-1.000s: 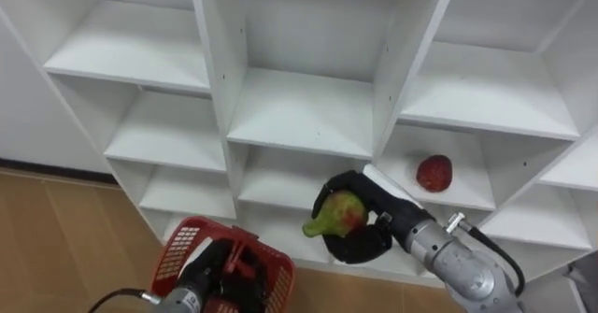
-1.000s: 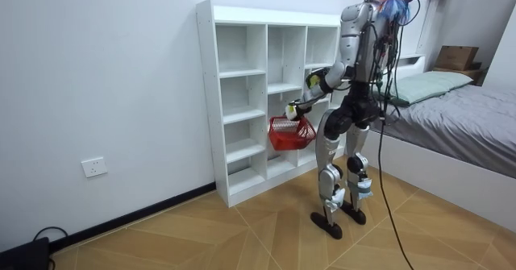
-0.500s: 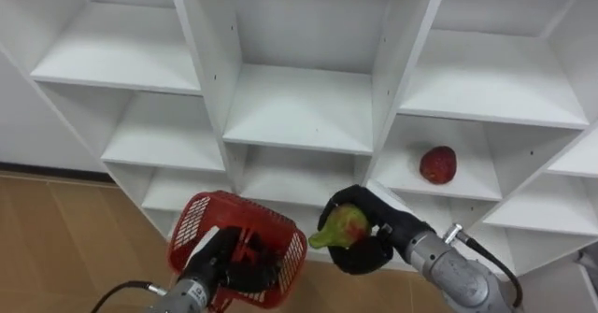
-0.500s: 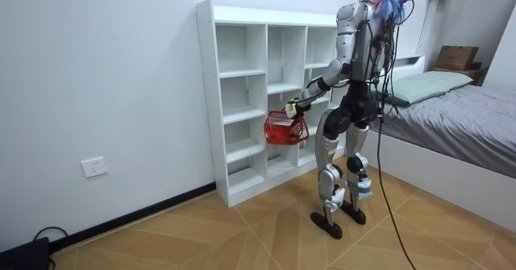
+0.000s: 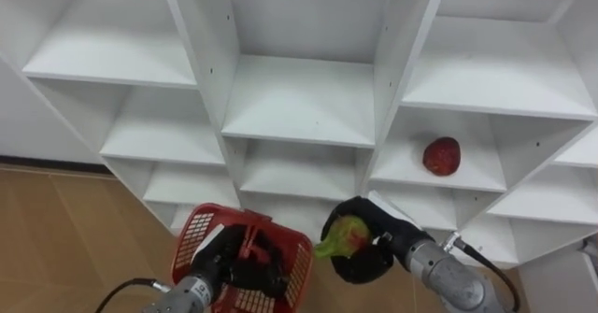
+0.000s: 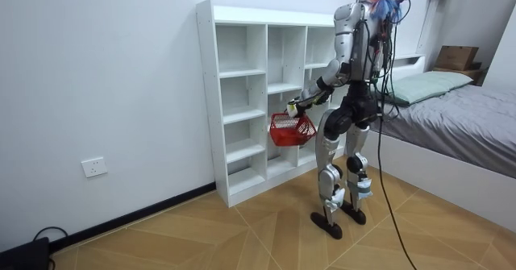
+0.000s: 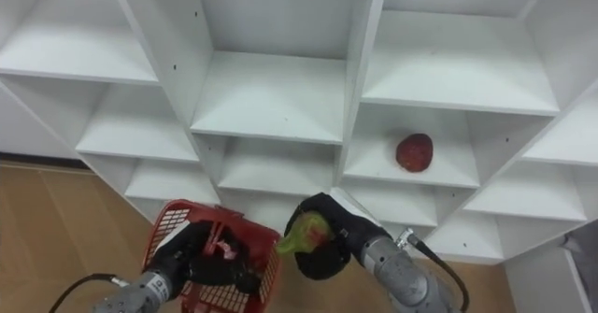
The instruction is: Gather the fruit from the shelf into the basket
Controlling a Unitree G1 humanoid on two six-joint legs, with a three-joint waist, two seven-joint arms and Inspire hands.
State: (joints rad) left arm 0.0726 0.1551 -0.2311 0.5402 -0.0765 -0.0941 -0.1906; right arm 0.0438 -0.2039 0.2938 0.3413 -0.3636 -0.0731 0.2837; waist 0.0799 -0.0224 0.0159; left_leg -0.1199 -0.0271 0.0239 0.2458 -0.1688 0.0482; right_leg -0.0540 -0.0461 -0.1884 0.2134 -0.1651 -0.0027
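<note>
The right hand [image 5: 366, 260] grips a green-red fruit [image 5: 343, 235] just beside the rim of the red basket [image 5: 192, 245], in front of the white closet [image 5: 299, 98]. The left hand [image 5: 241, 264] is curled round the basket's handle. A red fruit [image 5: 442, 155] lies alone on a roomy right-side shelf.

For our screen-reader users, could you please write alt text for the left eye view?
The robot's right hand holds a green-and-red pear beside a red basket gripped by its left hand, before a white shelf unit. A red fruit sits in a compartment to the right.
</note>
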